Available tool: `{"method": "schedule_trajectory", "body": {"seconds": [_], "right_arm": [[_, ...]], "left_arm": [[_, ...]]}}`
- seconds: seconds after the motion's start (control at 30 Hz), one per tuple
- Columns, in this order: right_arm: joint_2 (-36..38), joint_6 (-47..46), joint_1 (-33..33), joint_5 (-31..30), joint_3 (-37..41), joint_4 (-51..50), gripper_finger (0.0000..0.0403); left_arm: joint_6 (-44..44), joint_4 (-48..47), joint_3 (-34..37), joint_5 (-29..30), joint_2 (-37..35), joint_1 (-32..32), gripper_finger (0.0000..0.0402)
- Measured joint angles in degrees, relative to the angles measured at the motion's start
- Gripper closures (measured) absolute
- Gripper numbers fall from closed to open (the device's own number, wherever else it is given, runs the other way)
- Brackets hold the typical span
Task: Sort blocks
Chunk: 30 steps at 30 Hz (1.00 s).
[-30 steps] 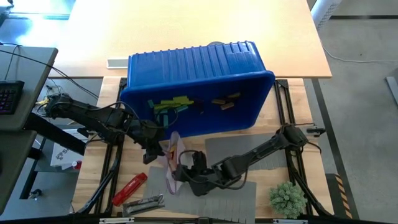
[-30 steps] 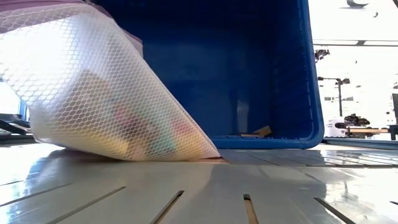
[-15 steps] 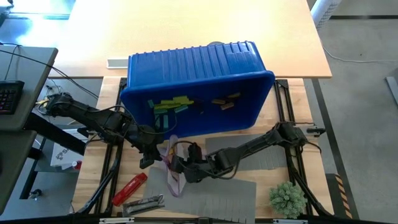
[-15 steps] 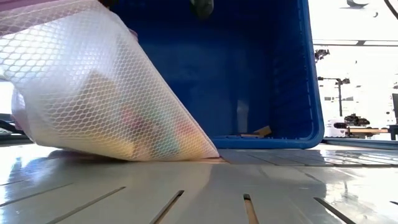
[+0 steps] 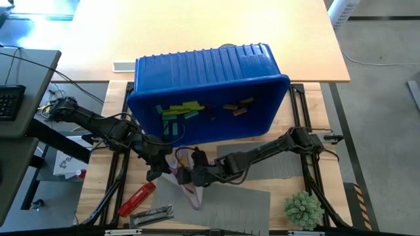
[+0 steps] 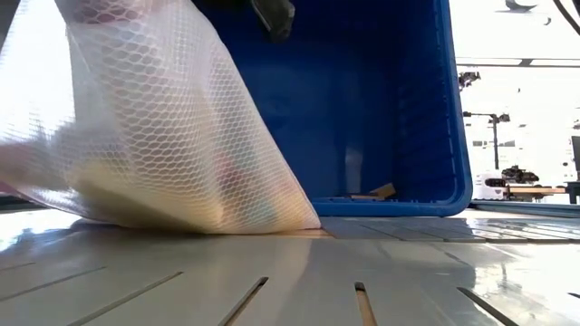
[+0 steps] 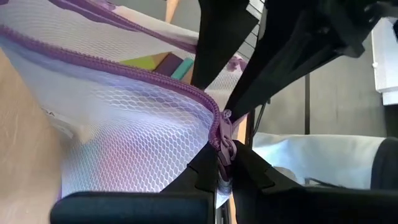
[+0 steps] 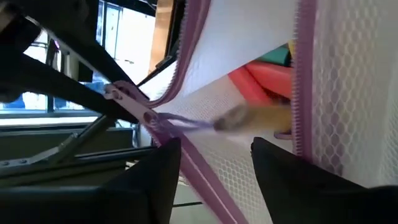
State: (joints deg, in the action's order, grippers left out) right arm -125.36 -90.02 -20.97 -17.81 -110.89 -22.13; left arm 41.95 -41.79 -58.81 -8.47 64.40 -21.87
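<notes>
Left gripper [image 5: 159,164]: arm stretched out well above table, fingers pinched on mesh bag [image 6: 172,136] at its purple zipper [image 7: 219,134].
Right gripper [image 5: 191,172]: arm reaching leftward, fingers parted at bag mouth.
Blocks [image 5: 178,111]: inside blue bin [image 5: 210,65]; others inside bag.
No legible writing.

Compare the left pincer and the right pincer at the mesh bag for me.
The left pincer is shut on the mesh bag at its purple zipper; the right pincer is open with the bag's edge between its fingers. The left comes from the left, the right from the opposite side. Both meet at the bag's opening.
</notes>
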Motion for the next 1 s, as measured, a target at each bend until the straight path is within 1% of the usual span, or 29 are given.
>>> {"method": "schedule_trajectory", "body": {"seconds": [0.13, 0.2, 0.27, 0.37, 0.5, 0.6, 0.73, 0.77, 0.87, 1.0], "right_arm": [[0.06, 2.73, 0.00, 0.52, 0.00, -0.31, 0.0216], [0.65, 6.04, 0.00, 1.34, 0.00, -0.91, 0.0215], [2.49, 10.08, -0.01, 0.59, 0.02, -2.40, 0.0215], [6.91, 16.78, -0.13, -4.66, 0.01, -7.67, 0.0215], [12.22, 28.15, 0.26, -11.32, -0.04, -18.02, 0.0215], [15.80, 34.48, 0.80, -14.74, -0.04, -22.21, 0.0215], [20.23, 43.92, 2.27, -16.46, -0.04, -23.42, 0.0215], [21.04, 45.26, 2.72, -16.57, -0.04, -23.48, 0.0215], [22.91, 45.42, 4.34, -16.96, -0.04, -25.32, 0.0215], [23.65, 45.03, 6.70, -16.95, -0.04, -33.15, 0.0215]], "left_arm": [[-0.08, -0.09, 0.00, 0.02, 0.00, 0.00, 0.0401], [-0.06, -0.09, 0.00, 0.02, 0.00, 0.05, 0.0401], [-0.05, -0.09, 0.00, 0.09, 0.00, 0.07, 0.0401], [0.21, -0.09, 0.00, 0.09, 0.00, 0.09, 0.0401], [1.39, -0.09, 0.00, -0.27, 0.00, 0.09, 0.0401], [1.49, -0.10, 0.00, -0.40, 0.00, 0.09, 0.0401], [1.77, -0.12, 0.00, -0.41, 0.00, 0.09, 0.0401], [2.25, -0.12, 0.00, -0.32, 0.00, 0.09, 0.0401], [3.05, -0.08, 0.00, -0.10, 0.00, 0.09, 0.0401], [3.47, -0.12, 0.00, 0.19, 0.00, 0.09, 0.0401]]}}
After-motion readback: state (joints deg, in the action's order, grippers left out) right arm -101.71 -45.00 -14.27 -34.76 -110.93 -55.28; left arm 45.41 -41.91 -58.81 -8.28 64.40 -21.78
